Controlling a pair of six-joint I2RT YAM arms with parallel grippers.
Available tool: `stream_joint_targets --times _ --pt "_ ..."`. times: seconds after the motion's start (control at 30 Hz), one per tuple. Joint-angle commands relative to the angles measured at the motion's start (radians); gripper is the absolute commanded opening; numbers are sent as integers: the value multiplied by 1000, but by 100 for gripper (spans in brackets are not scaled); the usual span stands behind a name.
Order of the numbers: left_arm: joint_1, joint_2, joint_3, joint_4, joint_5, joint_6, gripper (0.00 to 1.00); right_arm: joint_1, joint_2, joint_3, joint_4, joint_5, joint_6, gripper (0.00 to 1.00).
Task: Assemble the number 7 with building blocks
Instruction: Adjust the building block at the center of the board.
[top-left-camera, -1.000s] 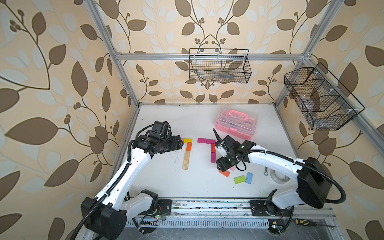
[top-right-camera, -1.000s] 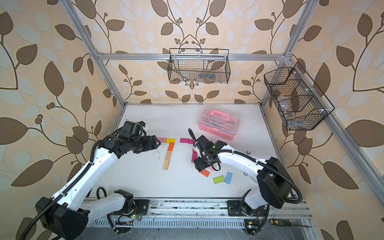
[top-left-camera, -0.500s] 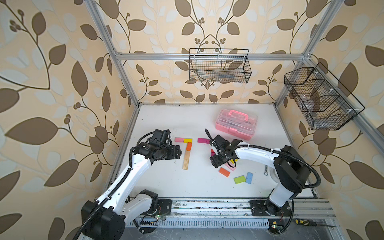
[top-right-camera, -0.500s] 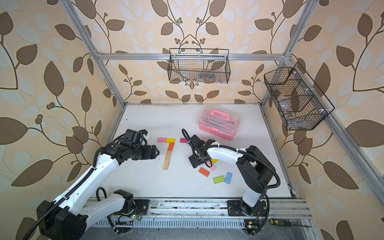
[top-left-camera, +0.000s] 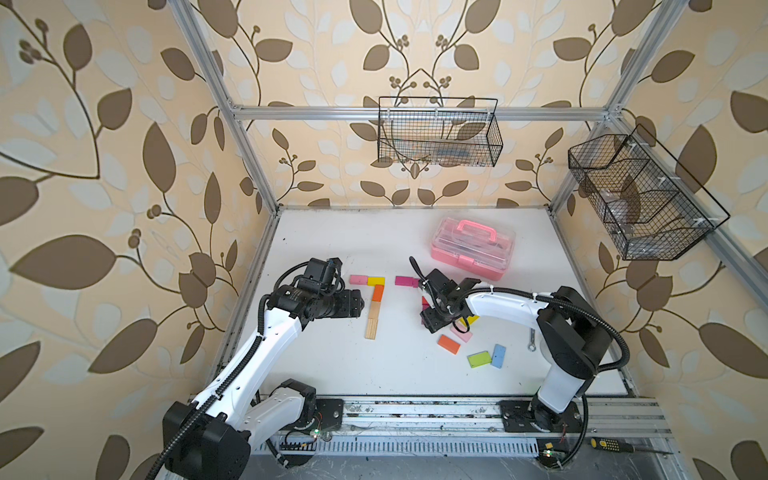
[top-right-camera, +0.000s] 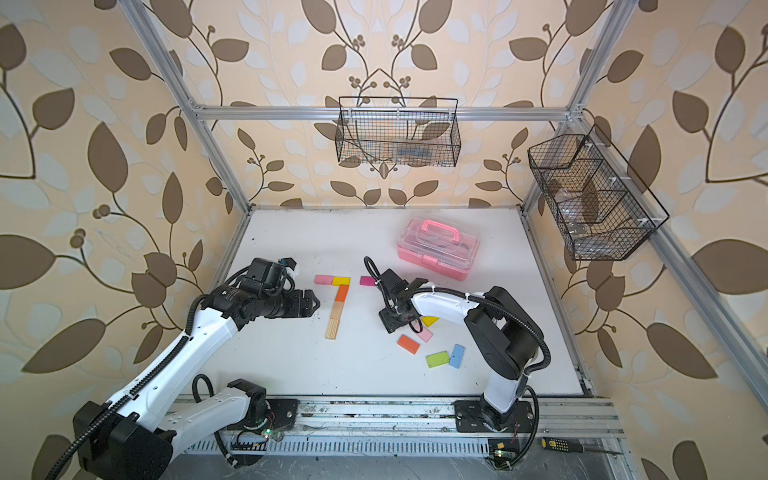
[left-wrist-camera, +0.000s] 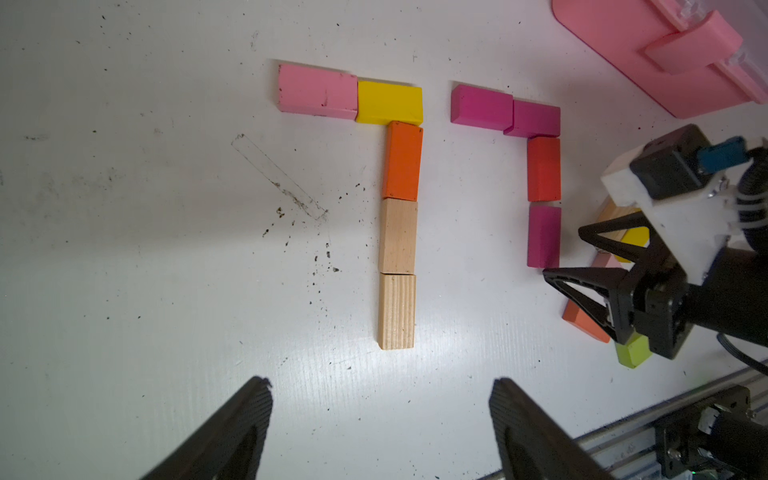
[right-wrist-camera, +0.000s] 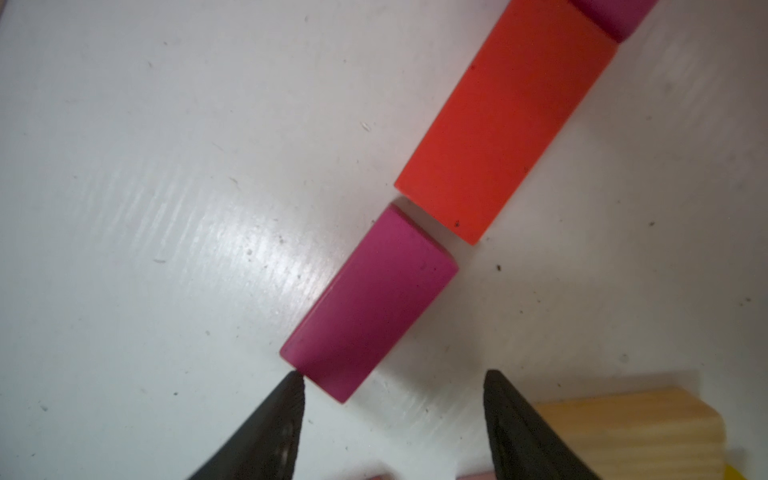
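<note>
On the desk (top-left-camera: 374, 374), beside a complete 7 (top-left-camera: 377, 293), the right pincer (right-wrist-camera: 392, 376), jaws apart and empty, touches the magenta block (right-wrist-camera: 370, 303) ending a second stem (left-wrist-camera: 543, 170); nudge it gently lengthwise against the red block (right-wrist-camera: 507, 120), keeping it straight.

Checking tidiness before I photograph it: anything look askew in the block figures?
Yes: in the magenta-and-red 7, the bottom magenta block sits slightly apart from the red block instead of butting it, leaving a gap in the stem.
</note>
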Motion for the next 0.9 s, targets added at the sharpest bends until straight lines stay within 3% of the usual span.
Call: stream_joint_targets --times 0.0,0.23,0.5,0.63,0.87 --pt "12 -2 -6 9 6 15 86 -8 23 -4 15 2 -15 66" --pt "12 4 -8 11 9 13 86 -14 15 -23 21 -1 -12 64" --pt "12 1 -9 13 15 15 86 24 -163 -33 -38 23 -7 77" --pt "12 3 -11 16 24 16 86 19 -221 -46 -102 -59 -62 79" --pt "13 1 -13 21 33 17 86 29 -180 -116 -139 -156 -132 76"
